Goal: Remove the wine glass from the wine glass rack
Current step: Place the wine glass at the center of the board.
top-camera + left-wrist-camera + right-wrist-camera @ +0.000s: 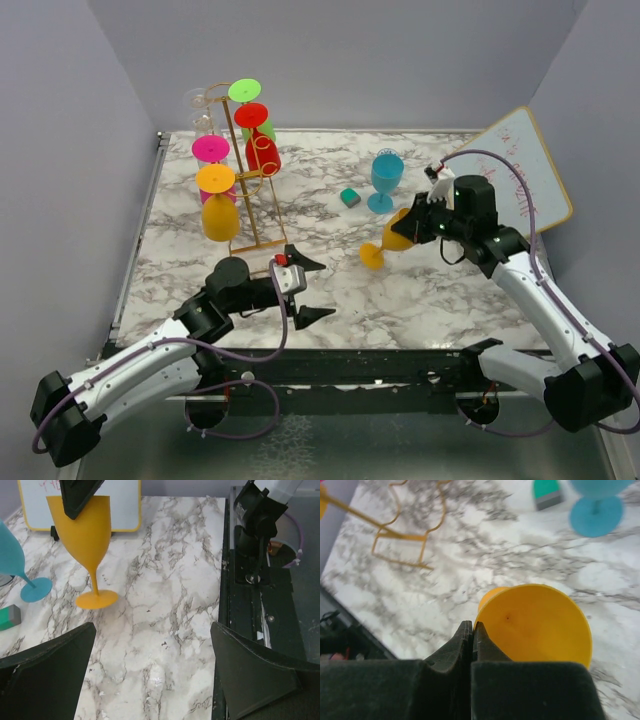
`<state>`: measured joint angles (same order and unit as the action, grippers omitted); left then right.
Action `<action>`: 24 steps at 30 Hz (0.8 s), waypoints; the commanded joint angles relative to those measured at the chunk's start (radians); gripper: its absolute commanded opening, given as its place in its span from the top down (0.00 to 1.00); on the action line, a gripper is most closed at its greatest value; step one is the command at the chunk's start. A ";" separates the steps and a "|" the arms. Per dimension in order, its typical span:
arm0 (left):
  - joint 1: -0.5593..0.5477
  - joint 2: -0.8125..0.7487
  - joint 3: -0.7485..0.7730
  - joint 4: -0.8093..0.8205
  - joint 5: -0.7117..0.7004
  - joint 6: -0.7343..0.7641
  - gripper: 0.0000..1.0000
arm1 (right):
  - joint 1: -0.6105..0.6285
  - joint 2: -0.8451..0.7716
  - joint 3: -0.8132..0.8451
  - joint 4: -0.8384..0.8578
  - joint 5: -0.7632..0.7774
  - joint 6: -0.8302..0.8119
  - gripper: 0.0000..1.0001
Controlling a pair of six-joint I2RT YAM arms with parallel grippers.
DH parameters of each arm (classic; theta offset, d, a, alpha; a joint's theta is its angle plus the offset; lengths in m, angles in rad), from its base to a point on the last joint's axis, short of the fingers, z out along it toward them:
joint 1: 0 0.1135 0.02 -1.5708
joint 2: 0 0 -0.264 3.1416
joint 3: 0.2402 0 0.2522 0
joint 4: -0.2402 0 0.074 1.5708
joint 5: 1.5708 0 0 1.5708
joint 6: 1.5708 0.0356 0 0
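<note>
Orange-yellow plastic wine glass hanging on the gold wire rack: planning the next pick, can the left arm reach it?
Probably yes: the open, empty left tool sits near the gold wire rack, nothing between it and the orange-yellow plastic wine glass.

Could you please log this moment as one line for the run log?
left gripper open, empty | right gripper shut on orange wine glass rim | glass tilted, off wine glass rack | teal wine glass upright nearby
</note>
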<state>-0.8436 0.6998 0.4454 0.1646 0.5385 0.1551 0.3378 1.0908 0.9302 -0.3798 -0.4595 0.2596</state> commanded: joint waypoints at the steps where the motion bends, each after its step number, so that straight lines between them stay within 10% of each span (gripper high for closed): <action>1: 0.004 0.002 0.006 0.042 -0.065 -0.110 0.01 | 0.005 -0.016 0.072 -0.037 0.346 -0.017 0.99; 9: 0.004 0.032 0.041 -0.018 -0.244 -0.335 0.01 | 0.005 0.091 0.182 -0.118 0.512 -0.007 0.99; 24: 0.005 0.003 0.105 -0.204 -0.151 -0.239 0.01 | 0.004 0.290 0.285 -0.096 0.650 -0.019 0.99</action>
<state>-0.8406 0.7204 0.5190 0.0597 0.3813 -0.1040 0.3389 1.3258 1.1690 -0.4812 0.1432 0.2527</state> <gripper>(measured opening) 0.987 0.027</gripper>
